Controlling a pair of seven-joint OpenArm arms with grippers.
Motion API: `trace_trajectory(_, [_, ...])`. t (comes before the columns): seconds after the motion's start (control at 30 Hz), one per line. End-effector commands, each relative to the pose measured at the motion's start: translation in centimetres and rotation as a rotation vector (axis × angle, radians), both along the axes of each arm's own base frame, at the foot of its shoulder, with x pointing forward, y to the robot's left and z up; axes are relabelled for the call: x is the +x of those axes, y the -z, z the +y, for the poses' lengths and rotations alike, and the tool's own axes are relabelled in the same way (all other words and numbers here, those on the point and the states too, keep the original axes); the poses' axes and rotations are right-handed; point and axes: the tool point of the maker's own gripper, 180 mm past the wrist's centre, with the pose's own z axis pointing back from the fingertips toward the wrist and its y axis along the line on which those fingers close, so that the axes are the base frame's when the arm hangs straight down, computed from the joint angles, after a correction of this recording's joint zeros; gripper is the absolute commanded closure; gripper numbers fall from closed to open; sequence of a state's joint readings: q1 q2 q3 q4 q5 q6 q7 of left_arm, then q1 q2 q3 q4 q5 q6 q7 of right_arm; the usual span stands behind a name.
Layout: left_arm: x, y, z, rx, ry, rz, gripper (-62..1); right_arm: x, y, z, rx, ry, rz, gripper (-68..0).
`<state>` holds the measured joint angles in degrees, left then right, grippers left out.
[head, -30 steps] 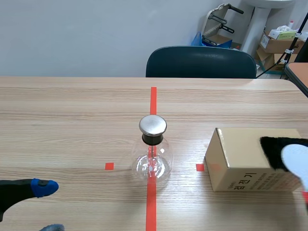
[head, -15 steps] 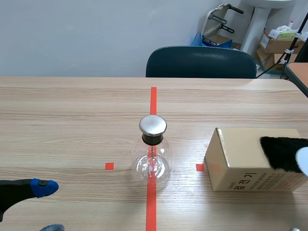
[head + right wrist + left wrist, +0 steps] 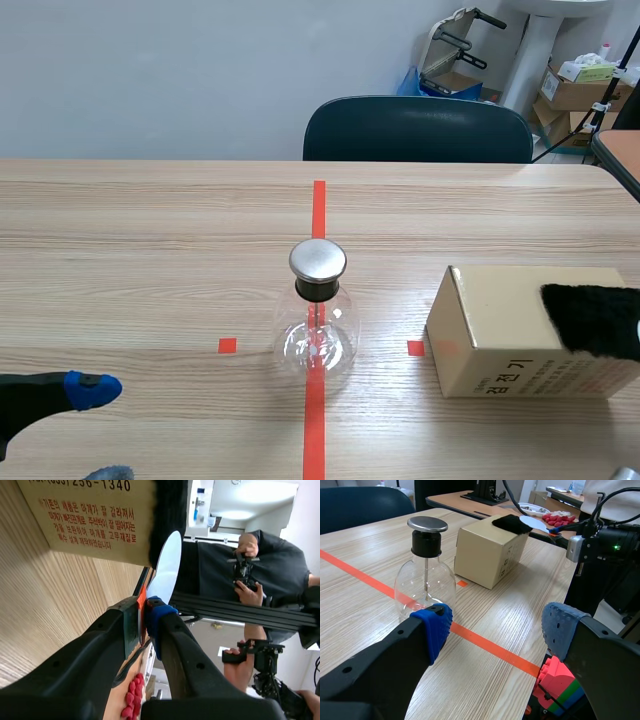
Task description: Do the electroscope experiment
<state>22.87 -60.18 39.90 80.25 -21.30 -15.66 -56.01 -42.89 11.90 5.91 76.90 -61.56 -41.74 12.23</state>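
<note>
While my right pincer clamps the white paddle, blade against the black fur ahead, I judge charging in hand; next, carry it to the electroscope ahead of my half-open left pincer.

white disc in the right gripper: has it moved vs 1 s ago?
Yes. The white disc has slid rightward off the cardboard box, past the black fur, and out of the scene view.
</note>
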Motion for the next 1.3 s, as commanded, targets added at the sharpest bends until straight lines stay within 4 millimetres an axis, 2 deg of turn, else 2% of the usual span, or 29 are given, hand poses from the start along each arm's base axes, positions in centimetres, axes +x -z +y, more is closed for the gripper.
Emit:
trace_trajectory(0.0, [0.1,-0.9,-0.4,-0.040,0.001,-0.013,-40.8,0.5,-1.5,1.2,-0.020,-0.087,-0.062,-2.0])
trace_trajectory(0.13, [0.1,-0.9,-0.4,-0.040,0.001,-0.013,-40.8,0.1,-1.3,5.3,0.014,-0.310,-0.053,-2.0])
trace_trajectory(0.2, [0.1,-0.9,-0.4,-0.040,0.001,-0.013,-40.8,-0.1,-1.3,5.9,0.020,-0.346,-0.052,-2.0])
trace_trajectory(0.27, [0.1,-0.9,-0.4,-0.040,0.001,-0.013,-40.8,0.2,-1.3,4.9,0.014,-0.288,-0.055,-2.0])
trace_trajectory(0.4, [0.1,-0.9,-0.4,-0.040,0.001,-0.013,-40.8,0.4,-1.5,0.6,-0.021,-0.051,-0.064,-2.0])
trace_trajectory(0.5, [0.1,-0.9,-0.4,-0.040,0.001,-0.013,-40.8,0.4,-1.5,-0.3,-0.030,0.000,-0.066,-2.0])
trace_trajectory(0.57, [0.1,-0.9,-0.4,-0.040,0.001,-0.013,-40.7,0.5,-1.5,1.1,-0.021,-0.076,-0.062,-2.0])
trace_trajectory(0.7, [0.1,-0.9,-0.4,-0.040,0.001,-0.013,-40.8,0.1,-1.3,5.5,0.019,-0.315,-0.054,-2.0])
trace_trajectory(0.77, [0.1,-0.9,-0.4,-0.040,0.001,-0.013,-40.8,-0.1,-1.3,6.2,0.027,-0.358,-0.053,-2.0])
trace_trajectory(0.83, [0.1,-0.9,-0.4,-0.040,0.001,-0.013,-40.8,0.1,-1.3,5.3,0.019,-0.304,-0.055,-2.0])
trace_trajectory(0.97, [0.1,-0.9,-0.4,-0.040,0.001,-0.013,-40.8,0.4,-1.5,0.9,-0.019,-0.064,-0.064,-2.0])
trace_trajectory(1.03, [0.1,-0.9,-0.4,-0.040,0.001,-0.013,-40.8,0.4,-1.5,-0.1,-0.028,-0.009,-0.065,-2.0])
trace_trajectory(1.1, [0.1,-0.9,-0.4,-0.040,0.001,-0.013,-40.7,0.4,-1.5,0.7,-0.027,-0.053,-0.062,-2.0])
trace_trajectory(1.27, [0.1,-0.9,-0.4,-0.040,0.001,-0.013,-40.8,0.0,-1.3,5.6,0.017,-0.326,-0.052,-2.0])
